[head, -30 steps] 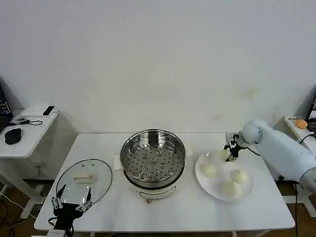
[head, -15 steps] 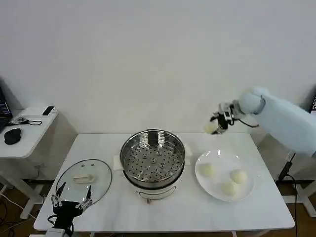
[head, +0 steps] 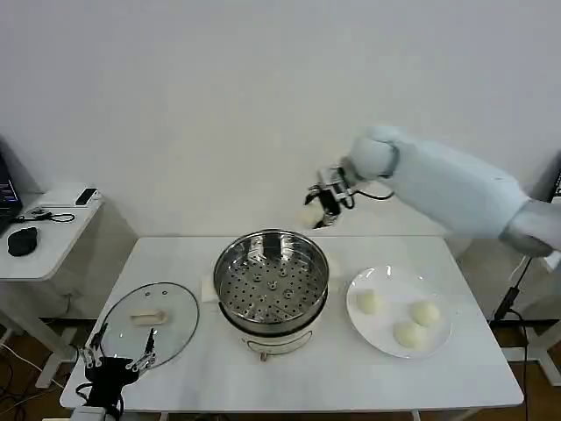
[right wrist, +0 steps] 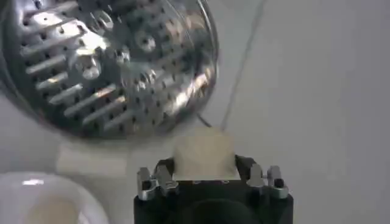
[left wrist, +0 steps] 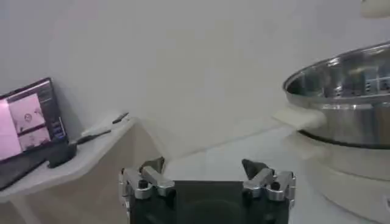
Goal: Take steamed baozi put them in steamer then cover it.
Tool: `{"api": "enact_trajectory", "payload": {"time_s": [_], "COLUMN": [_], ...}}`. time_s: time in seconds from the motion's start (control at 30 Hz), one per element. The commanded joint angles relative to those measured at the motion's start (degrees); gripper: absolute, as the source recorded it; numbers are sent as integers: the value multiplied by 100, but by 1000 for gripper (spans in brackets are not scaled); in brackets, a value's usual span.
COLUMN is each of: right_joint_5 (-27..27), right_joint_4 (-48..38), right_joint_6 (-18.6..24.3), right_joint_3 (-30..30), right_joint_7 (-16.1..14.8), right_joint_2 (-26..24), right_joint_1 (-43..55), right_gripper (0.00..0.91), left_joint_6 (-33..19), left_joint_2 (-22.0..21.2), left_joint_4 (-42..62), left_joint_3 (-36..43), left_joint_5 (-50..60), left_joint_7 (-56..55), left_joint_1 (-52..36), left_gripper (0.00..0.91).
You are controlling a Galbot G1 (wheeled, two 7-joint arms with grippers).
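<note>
Head view: right gripper [head: 322,210] is up in the air behind the far rim of the steamer [head: 272,283], clenched on one bun [head: 309,216], which sits pale at the fingertips on the side toward the pot. Steamer stands mid-table [head: 289,373] with its perforated tray bare. Plate [head: 383,337] to the steamer's right carries three more buns [head: 408,333], well apart from the gripper. Lid [head: 149,321] lies flat on the table to the steamer's left, handle up. Left gripper [head: 119,361] is held up in the air at the table's near-left corner, just in front of the lid's near edge, fingers spread with nothing between them. Left wrist view: left gripper [left wrist: 207,181] released, both fingers wide apart; beyond it the steamer's steel wall [left wrist: 341,97] and white side handle show from the side, with a side desk and a lit screen [left wrist: 27,119] farther back, which the head view barely catches. Right wrist view: right gripper [right wrist: 207,176] grasps the bun [right wrist: 204,152] squarely between its fingers, looking down at a slant; the steamer tray [right wrist: 116,61] lies below and off to one side, so the bun is not over the tray centre. A corner of the plate [right wrist: 18,185] with another bun [right wrist: 52,210] also shows.
</note>
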Motion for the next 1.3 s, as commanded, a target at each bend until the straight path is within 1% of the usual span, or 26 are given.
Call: {"api": "enact_trajectory", "payload": {"time_s": [0.03,0.1,0.17,0.2,0.3,0.37,0.47,0.5,0.57,0.77,0.93,1.17,1.2,1.23,1.3], "right_joint_5": [-206,-479,-775,-961,-1339,-1372,-1608,-1703,-1728,-1611,-1687,-1913,-1928,-1934,-1991], "right_joint_4": [33,-55,-131,-221,-372,-404,-466,-547,-665,-740,-921,-1104,-1124,-1142,-1171], "right_joint_6": [692,1006,1225,1386,1688,1793,2040,2131,2259,2420,2543,2671,2688,2702,2731], "right_joint_3": [-508,-591,-617,-644,-663,-674,-644,-623,-603,-588,-585,-566,-567,-566,-564], "right_joint_7": [-64,-20,-1,55,131,175,316,430,538,782,848,858,864,867,871], "right_joint_2": [696,775,818,847,885,881,889,913,959,1061,1173,1233,1230,1224,1218], "right_joint_1": [219,195,146,102,-48,-117,-224,-292,-377,-634,-700,-731,-739,-744,-750], "right_gripper": [685,685,685,685,685,685,685,685,685,685,685,695,685,695,746], "left_joint_6": [-10,-21,-25,-26,-28,-27,-31,-31,-30,-28,-29,-30,-31,-34,-33], "left_joint_2": [1,-3,-2,-3,-2,-3,-11,-14,-26,-12,-15,-22,-22,-24,-26], "left_joint_4": [7,2,3,3,3,10,42,50,62,93,81,66,65,65,62], "left_joint_3": [-85,-110,-127,-140,-170,-175,-173,-172,-168,-184,-198,-198,-199,-197,-191], "left_joint_5": [-19,-30,-42,-50,-77,-83,-85,-84,-84,-89,-95,-99,-100,-99,-99], "left_joint_7": [-5,-7,-10,-12,-13,-16,-19,-19,-18,-18,-16,-19,-19,-19,-19], "left_joint_1": [23,47,53,57,58,59,44,40,22,20,40,50,54,56,54], "left_gripper": [907,907,907,907,907,907,907,907,907,907,907,907,907,907,907]}}
